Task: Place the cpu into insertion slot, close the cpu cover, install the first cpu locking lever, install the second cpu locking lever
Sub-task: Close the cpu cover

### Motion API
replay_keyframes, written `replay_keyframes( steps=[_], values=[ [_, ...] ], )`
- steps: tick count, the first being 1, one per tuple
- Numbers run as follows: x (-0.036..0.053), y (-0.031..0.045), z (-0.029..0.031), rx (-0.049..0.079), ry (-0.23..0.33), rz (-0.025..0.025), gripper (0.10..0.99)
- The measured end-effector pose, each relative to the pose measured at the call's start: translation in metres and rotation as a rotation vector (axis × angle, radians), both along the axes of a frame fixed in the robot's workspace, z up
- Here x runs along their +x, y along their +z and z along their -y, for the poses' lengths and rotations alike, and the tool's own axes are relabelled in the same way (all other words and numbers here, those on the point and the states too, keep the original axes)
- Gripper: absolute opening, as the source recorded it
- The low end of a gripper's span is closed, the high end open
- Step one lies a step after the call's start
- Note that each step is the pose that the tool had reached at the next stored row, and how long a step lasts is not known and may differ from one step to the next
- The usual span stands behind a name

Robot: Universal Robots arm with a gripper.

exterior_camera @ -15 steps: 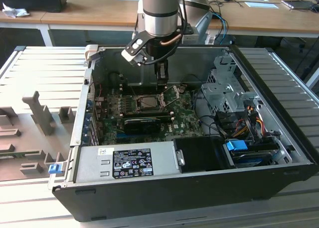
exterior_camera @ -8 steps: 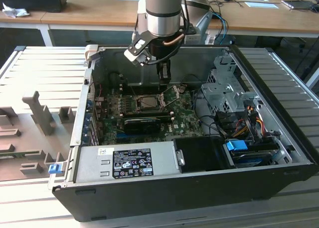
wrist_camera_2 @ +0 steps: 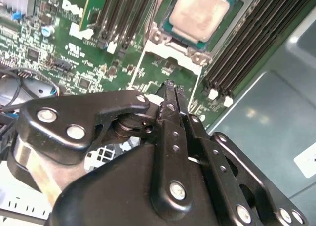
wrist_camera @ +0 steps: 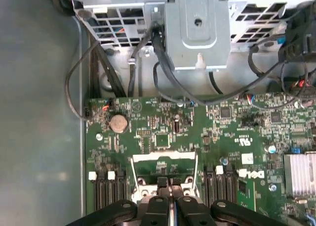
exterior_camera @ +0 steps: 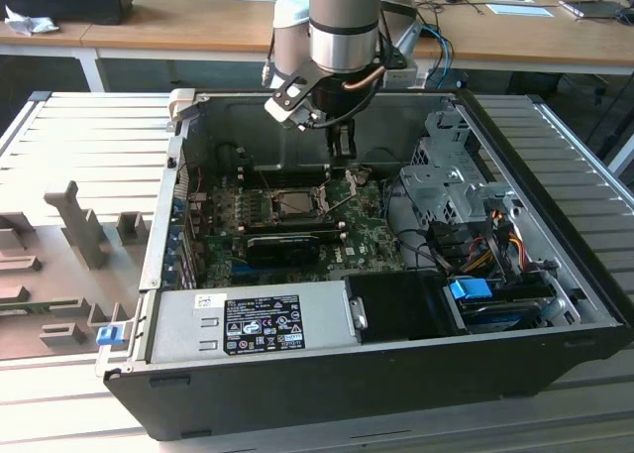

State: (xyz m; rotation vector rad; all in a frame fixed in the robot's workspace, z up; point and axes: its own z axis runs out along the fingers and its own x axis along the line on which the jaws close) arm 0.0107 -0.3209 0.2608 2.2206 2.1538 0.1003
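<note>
Because the claw [wrist_camera_2: 172, 87] is almost shut, it is like one hard black stick. It hangs just over the green board [wrist_camera_2: 148, 72], near the edge of the socket. A bit farther on, the cpu [wrist_camera_2: 200, 12] lies flat in its slot with its silver top up. Long black slots [wrist_camera_2: 247, 43] run just beside it. I think a low or crooked move could poke the board, scratch the cpu top, or knock the cpu so it sits wrong. In the exterior view, the case [exterior_camera: 347, 394] rests on the grey desk [exterior_camera: 69, 126].
</note>
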Motion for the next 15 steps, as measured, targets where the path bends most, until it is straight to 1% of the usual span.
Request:
replay_keyframes(
  steps=[2,4,5,9,12,15],
  values=[
    [0.0043,0.0002,0.0,0.0,0.0,-0.0019,0.157],
    [0.0054,0.0009,0.0,0.0,0.0,-0.0023,0.157],
    [0.0073,0.0009,0.0,0.0,0.0,-0.0036,0.157],
    [0.0219,0.0008,0.0,0.0,0.004,-0.0135,0.157],
    [0.0262,-0.0005,0.0,0.0,0.057,-0.014,0.157],
    [0.0333,-0.0021,-0.0006,0.0,0.062,-0.0178,0.157]
  ],
)
